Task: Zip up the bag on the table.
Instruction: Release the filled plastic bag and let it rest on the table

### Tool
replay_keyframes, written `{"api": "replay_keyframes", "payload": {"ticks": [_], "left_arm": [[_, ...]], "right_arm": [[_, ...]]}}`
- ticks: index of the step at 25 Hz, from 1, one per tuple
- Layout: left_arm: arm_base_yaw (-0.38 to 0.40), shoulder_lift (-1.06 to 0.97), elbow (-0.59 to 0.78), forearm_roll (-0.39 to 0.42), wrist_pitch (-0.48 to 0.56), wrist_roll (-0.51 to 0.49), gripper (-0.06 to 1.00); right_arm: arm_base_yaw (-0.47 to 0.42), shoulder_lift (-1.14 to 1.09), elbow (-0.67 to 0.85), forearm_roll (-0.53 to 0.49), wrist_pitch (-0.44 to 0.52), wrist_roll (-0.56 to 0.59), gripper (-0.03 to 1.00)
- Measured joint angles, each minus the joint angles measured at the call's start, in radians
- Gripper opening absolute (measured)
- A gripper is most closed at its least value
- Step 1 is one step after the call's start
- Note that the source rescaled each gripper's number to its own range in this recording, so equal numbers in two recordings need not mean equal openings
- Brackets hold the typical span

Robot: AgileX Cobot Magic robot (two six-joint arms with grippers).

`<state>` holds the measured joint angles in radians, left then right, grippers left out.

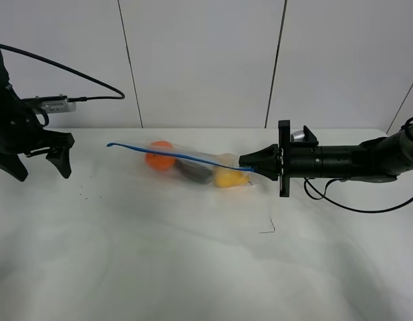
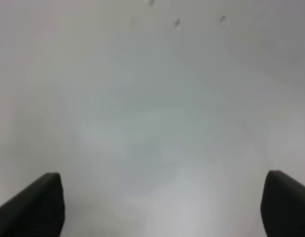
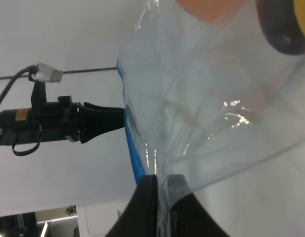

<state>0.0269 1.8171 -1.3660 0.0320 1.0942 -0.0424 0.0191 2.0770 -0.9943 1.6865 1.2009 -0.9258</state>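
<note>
The clear crinkly bag (image 1: 193,166) lies on the white table (image 1: 193,267), with orange (image 1: 160,156), dark (image 1: 192,171) and yellow (image 1: 228,177) toy produce inside. Its blue zipper strip (image 1: 173,155) runs from the far left end to the right end. My right gripper (image 1: 250,163) is shut on the bag's right end at the strip. In the right wrist view the gripper (image 3: 161,180) pinches the plastic beside the blue strip (image 3: 130,143). My left gripper (image 1: 41,167) is open and empty at the table's left, apart from the bag. The left wrist view shows the gripper (image 2: 162,210) over bare table.
A few small dark specks (image 1: 86,196) lie on the table left of the bag, and a thin dark mark (image 1: 270,227) lies in front of the right gripper. Cables trail from both arms. A panelled white wall stands behind the table.
</note>
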Motion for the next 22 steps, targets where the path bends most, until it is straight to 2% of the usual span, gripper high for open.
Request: {"api": "replay_keyframes", "payload": {"ticks": [5,9,13,17,22], "left_arm": [[0.0,-0.042,0.0,-0.019,0.088,0.001,0.99],[0.0,-0.135,0.066,-0.019,0.091,0.028,0.99],[0.0,-0.306,0.262,-0.019,0.091,0.042,0.99],[0.0,-0.522,0.517,-0.019,0.085,0.042,0.99],[0.0,-0.794,0.793,-0.019,-0.014,0.042,0.99]], "right_arm": [[0.0,0.0,0.0,-0.012,0.0,0.0,0.0],[0.0,0.0,0.0,-0.015,0.0,0.0,0.0],[0.0,0.0,0.0,-0.015,0.0,0.0,0.0],[0.0,0.0,0.0,-0.015,0.0,0.0,0.0],[0.0,0.0,0.0,-0.015,0.0,0.0,0.0]]}}
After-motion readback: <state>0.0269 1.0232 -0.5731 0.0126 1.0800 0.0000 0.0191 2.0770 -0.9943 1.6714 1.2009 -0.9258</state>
